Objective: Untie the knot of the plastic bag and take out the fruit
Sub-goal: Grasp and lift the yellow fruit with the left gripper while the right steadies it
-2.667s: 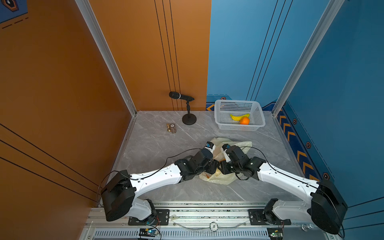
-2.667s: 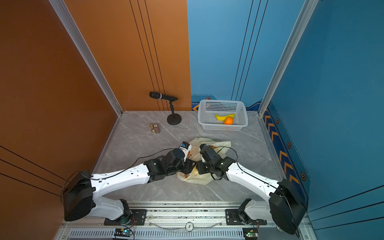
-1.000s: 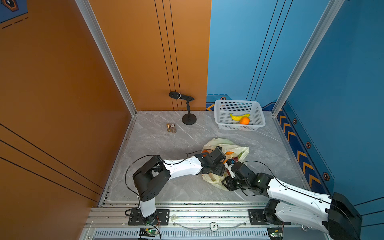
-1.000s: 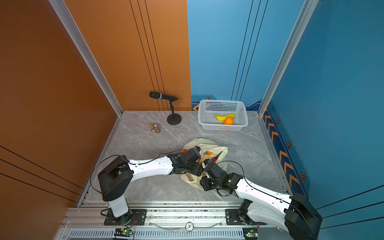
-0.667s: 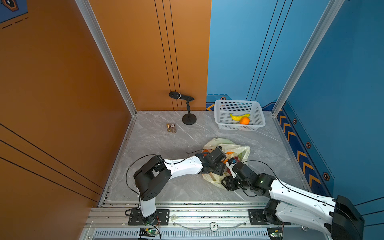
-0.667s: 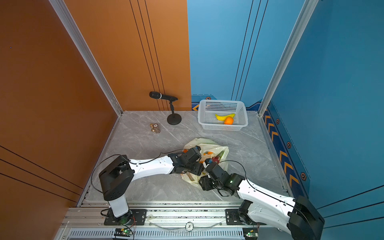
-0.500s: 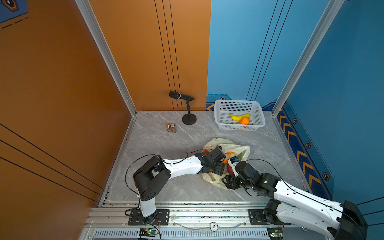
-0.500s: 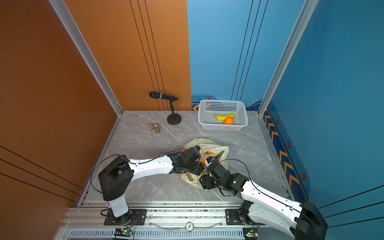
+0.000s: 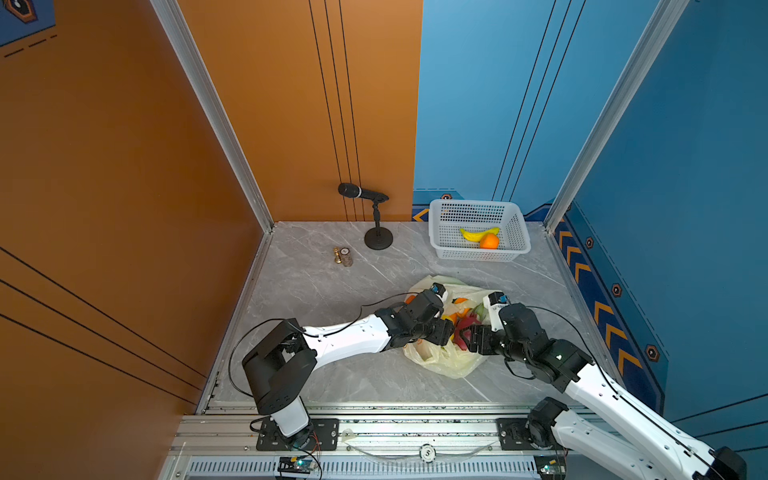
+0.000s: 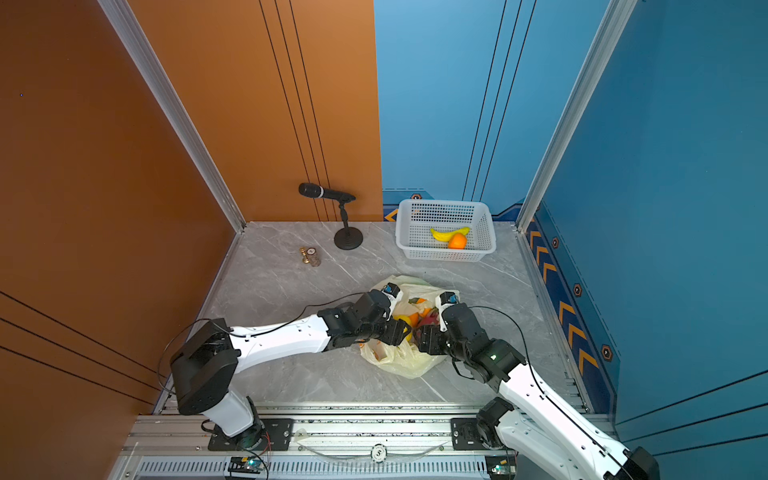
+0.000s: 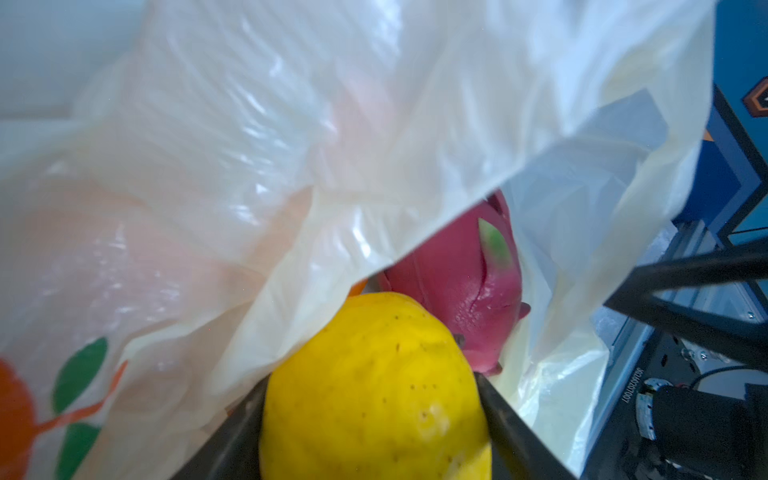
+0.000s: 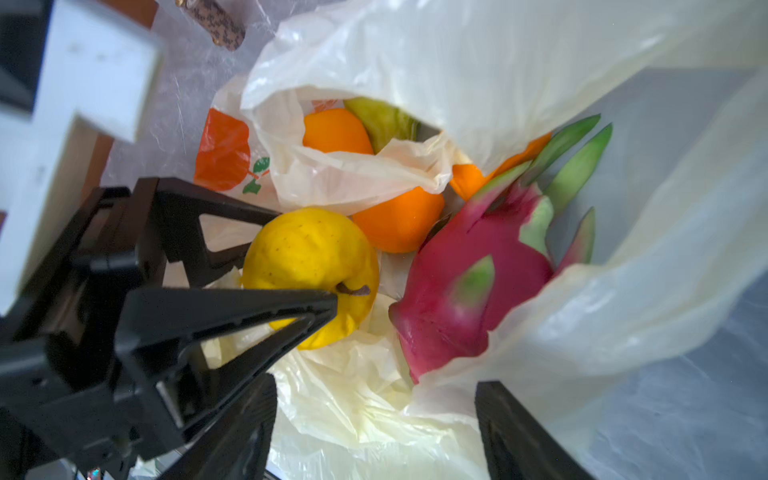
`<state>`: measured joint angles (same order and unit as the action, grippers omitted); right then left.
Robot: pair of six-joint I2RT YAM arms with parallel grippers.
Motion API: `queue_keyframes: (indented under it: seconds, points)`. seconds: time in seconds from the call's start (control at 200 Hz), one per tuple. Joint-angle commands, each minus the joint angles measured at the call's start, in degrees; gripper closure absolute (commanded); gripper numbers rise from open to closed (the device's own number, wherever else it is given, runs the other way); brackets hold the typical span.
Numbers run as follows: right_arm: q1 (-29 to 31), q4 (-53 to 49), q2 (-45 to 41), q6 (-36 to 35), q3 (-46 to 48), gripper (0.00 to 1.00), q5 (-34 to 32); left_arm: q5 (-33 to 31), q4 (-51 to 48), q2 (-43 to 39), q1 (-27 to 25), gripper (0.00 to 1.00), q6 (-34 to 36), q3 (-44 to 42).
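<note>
The plastic bag (image 9: 440, 361) (image 10: 399, 361) lies open on the grey table, and its knot does not show. Fruit fills its mouth: a yellow lemon (image 12: 307, 257), a pink dragon fruit (image 12: 469, 282), oranges (image 12: 399, 220) and a green piece (image 12: 384, 118). My left gripper (image 9: 446, 330) (image 11: 372, 415) reaches into the bag, shut on the lemon (image 11: 374, 386), with a black finger pressed to each side. My right gripper (image 9: 467, 334) (image 12: 378, 419) is open at the bag's mouth beside the dragon fruit (image 11: 461, 282). Only loose bag plastic (image 12: 353, 399) lies between its jaws.
A white perforated basket (image 9: 515, 249) at the back right holds a banana (image 9: 478, 233) and an orange (image 9: 489, 241). A microphone on a round stand (image 9: 378, 240) and two small objects (image 9: 343, 256) sit at the back. Walls close in on three sides.
My right gripper has opened and moved up and to the right at the bag's mouth. The left gripper has moved down into the bag and closed around the lemon.
</note>
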<state>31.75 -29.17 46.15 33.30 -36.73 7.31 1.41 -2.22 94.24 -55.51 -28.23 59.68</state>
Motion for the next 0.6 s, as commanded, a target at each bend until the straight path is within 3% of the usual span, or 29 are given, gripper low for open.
queue_keyframes:
  seconds: [0.0,0.411,0.591]
  points:
    - [-4.1,-1.4,1.4,1.6,-3.5,0.23,6.5,1.7,6.1,-2.6,0.5,0.51,4.5,-3.4]
    - [-11.6,4.7,3.6,9.6,-6.8,0.14,24.9,6.5,36.6,-5.6,-0.5,0.56,22.9,-12.3]
    - [-12.3,4.6,2.7,10.4,-6.9,0.10,26.3,10.2,44.5,-5.0,-0.9,0.56,25.7,-11.9]
